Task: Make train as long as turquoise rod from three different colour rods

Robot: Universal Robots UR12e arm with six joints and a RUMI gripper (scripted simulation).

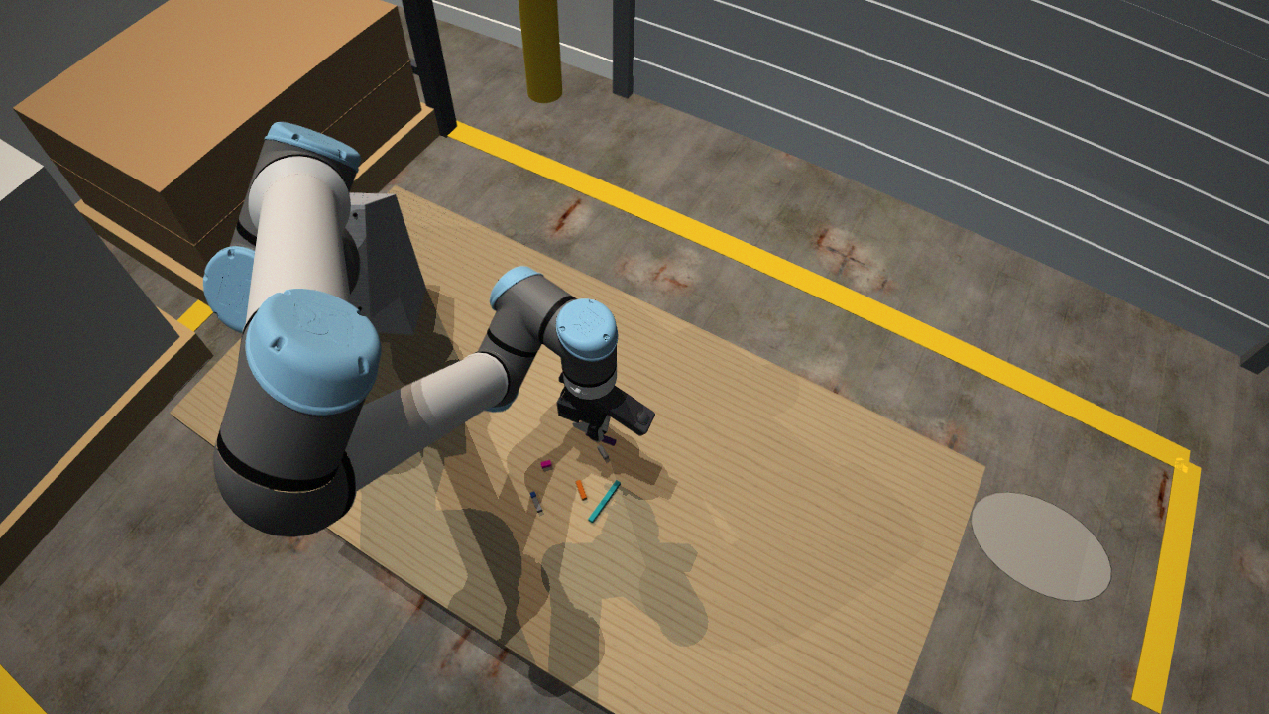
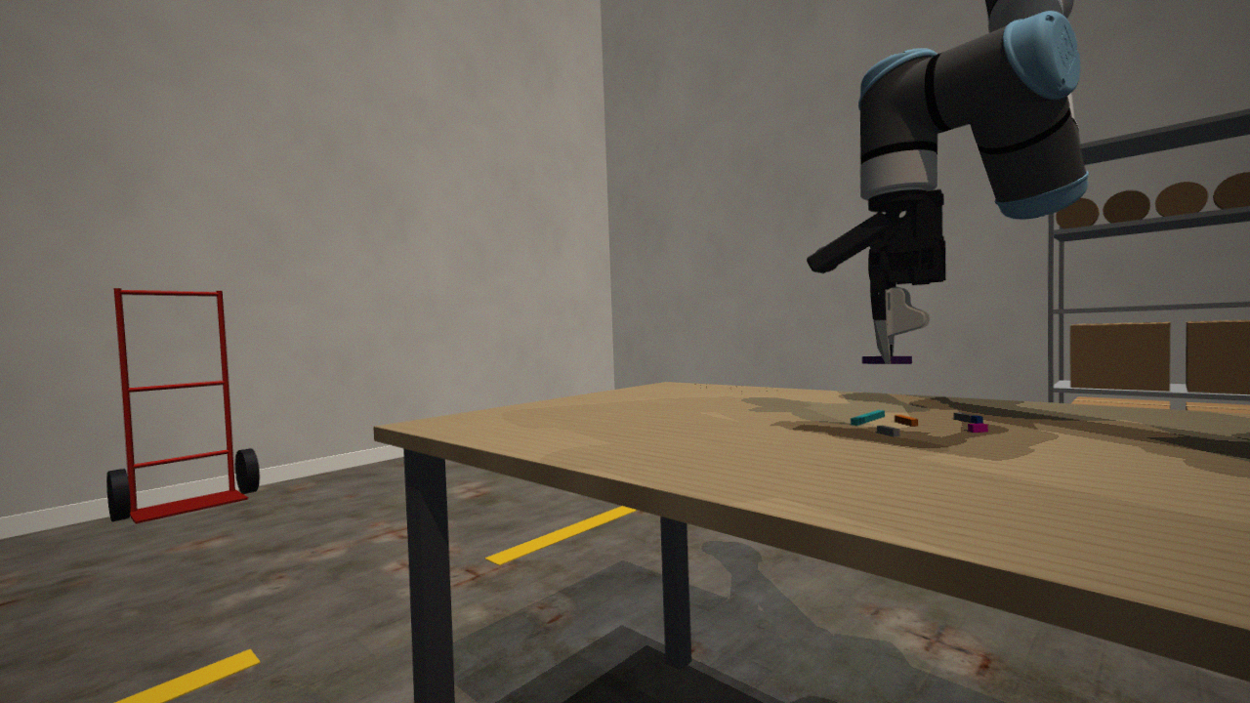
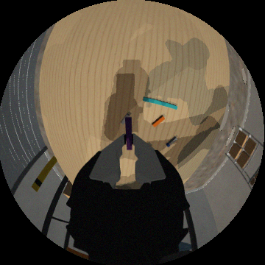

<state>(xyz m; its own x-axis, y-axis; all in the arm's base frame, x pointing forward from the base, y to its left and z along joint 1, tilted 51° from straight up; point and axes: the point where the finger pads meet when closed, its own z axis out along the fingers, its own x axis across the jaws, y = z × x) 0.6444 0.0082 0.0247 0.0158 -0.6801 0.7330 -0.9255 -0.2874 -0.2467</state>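
My gripper (image 1: 597,433) (image 2: 885,353) (image 3: 129,134) is shut on the purple rod (image 1: 609,440) (image 2: 901,359) (image 3: 128,125), held level above the table. A blue rod (image 1: 532,494) (image 2: 977,419) (image 3: 168,144) and a grey rod (image 1: 537,507) (image 2: 960,417) (image 3: 173,140) lie end to end, seemingly touching. A second grey rod (image 1: 602,452) (image 2: 887,430) lies apart, partly behind the purple rod in the wrist view. The turquoise rod (image 1: 604,501) (image 2: 867,418) (image 3: 160,103) lies beside the orange rod (image 1: 581,489) (image 2: 905,420) (image 3: 158,121), with a gap. The magenta rod (image 1: 545,464) (image 2: 977,428) lies apart, hidden in the wrist view.
The wooden table (image 1: 798,533) (image 2: 664,445) (image 3: 85,73) bears all the loose rods. Arm shadows fall across several of them. Stacked boxes (image 1: 212,97) stand behind the arm's base. A shelf rack (image 2: 1153,228) and a red hand truck (image 2: 175,387) stand beyond the table.
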